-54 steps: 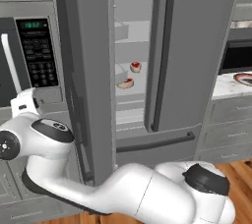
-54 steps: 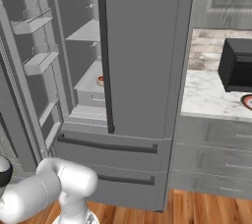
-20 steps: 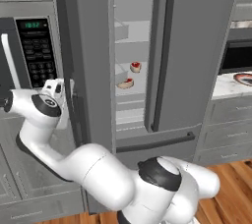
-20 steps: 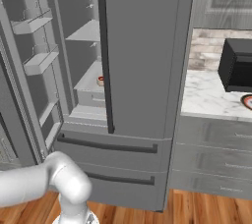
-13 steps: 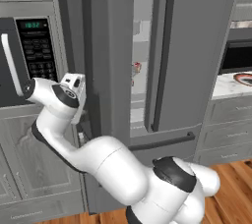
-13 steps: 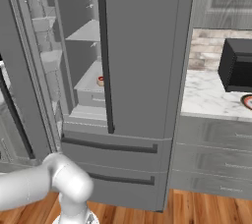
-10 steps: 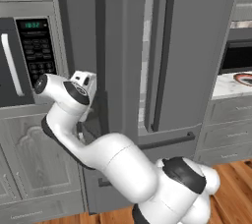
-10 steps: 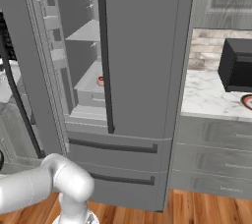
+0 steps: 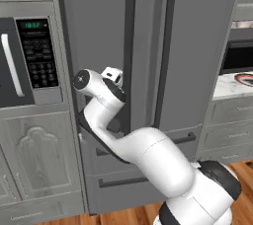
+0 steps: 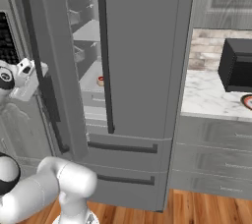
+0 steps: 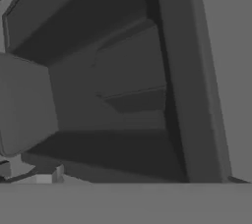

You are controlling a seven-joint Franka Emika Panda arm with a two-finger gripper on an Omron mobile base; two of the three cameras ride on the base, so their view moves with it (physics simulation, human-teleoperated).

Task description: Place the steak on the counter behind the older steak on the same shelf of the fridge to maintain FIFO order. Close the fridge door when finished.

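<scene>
1. The fridge (image 9: 197, 46) is nearly shut: in the left base view its left door (image 9: 99, 31) looks almost flush with the right one, while the right base view shows a gap with the interior visible.
2. Through that gap in the right base view, a small red steak (image 10: 101, 80) with a tan rim lies on the pale shelf (image 10: 91, 83), near the shelf's front edge. Which of the two steaks it is I cannot tell, and a second steak cannot be made out.
3. The gripper (image 9: 112, 75) sits at the outer face of the left door, just beside its dark vertical handle (image 9: 129, 51); in the right base view the hand (image 10: 27, 78) is at the door's outer side.
4. Whether the fingers are apart or together cannot be told; the hand view is grey door surfaces seen up close.
5. The counter (image 10: 211, 98), white marble, runs right of the fridge; a black microwave (image 10: 238, 66) stands at its back edge.
6. Another microwave (image 9: 27, 61) is built in left of the fridge.
</scene>
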